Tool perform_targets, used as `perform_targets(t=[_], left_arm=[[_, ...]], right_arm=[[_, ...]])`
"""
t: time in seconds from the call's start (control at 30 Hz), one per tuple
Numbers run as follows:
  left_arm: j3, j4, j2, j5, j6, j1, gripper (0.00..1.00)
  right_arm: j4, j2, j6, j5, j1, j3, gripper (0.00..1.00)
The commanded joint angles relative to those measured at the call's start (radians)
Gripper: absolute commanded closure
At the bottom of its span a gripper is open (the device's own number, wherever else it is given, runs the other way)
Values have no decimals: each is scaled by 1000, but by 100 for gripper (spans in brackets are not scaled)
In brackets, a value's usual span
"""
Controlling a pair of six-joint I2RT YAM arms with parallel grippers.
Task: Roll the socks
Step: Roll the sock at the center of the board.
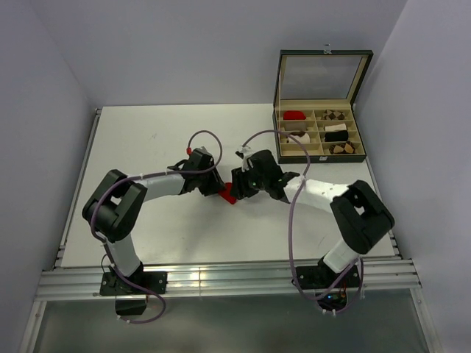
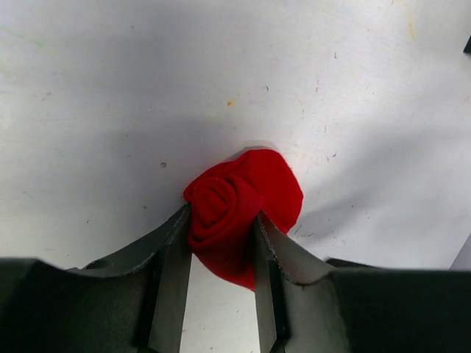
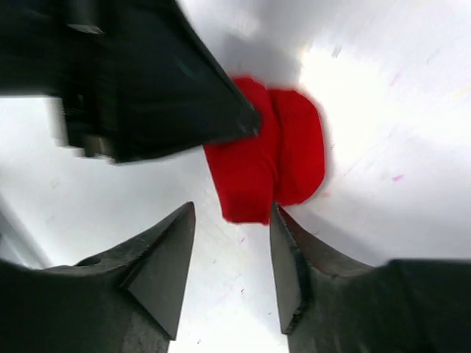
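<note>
Red sock (image 2: 246, 193) is found about mid-table, right where the two arms meet. From the left wrist view one end is seen wound into a tight little spiral, rose-bud style, with a flatter flap of fabric sticking out behind and under the coil. So the roll is judged well along but not finished: the loose tail has yet to be wrapped or tucked in.

The left gripper (image 2: 221, 224) is clenched on it, with both fingers (image 2: 174, 254) pressed into the sides of the coil and the fabric bulging between them. The right gripper (image 3: 232, 213) is spread apart with nothing held. The sock's near edge lies just at its tips, and whether one tip is touched can't be told.

Fabric-wise, a soft matte knit is seen, thick enough to keep rounded folds. No white marks are visible from these angles.

The table (image 1: 147, 147) is white and matte, lightly scuffed and speckled up close.

At the far right a box (image 1: 294, 157) stands with its lid up, divided into compartments with a pale lining, and small rolled bundles are stowed in it. What looks like the cream sock (image 1: 297, 137) is sat in one compartment, too small for its roll to be judged. A red bundle (image 1: 295, 115) is in one further back.
</note>
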Motion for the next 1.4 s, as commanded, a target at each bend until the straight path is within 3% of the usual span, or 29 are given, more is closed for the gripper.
perform_targets(t=[0.0,0.17,0.4,0.73,0.83,0.93,0.97,1.0,1.03,1.2,1.37], left_arm=[[18,-105,54,-20,83,-3,60],[41,-121,68,-4,103,-5,59],[54,-128,77,5,107,-5,59],[70,-130,86,17,117,-6,59],[68,-124,83,20,117,-6,59],[68,-124,77,16,121,-6,58],[70,-124,75,13,118,-6,57],[70,-124,66,8,120,-6,55],[68,-124,61,5,114,-6,51],[54,-111,2,-29,91,-3,38],[18,-99,-72,-72,37,6,32]], right_arm=[[9,-95,-122,345,101,-13,47],[29,-102,-200,501,201,-2,46],[51,-5,-260,577,293,24,46],[63,151,-309,689,342,59,46],[51,185,-309,690,342,64,51],[35,199,-297,664,342,63,69],[17,201,-293,640,340,63,78],[3,199,-283,624,337,67,96],[-10,196,-279,605,328,69,100],[-110,161,-202,326,250,84,100],[-210,184,-152,122,147,138,100]])
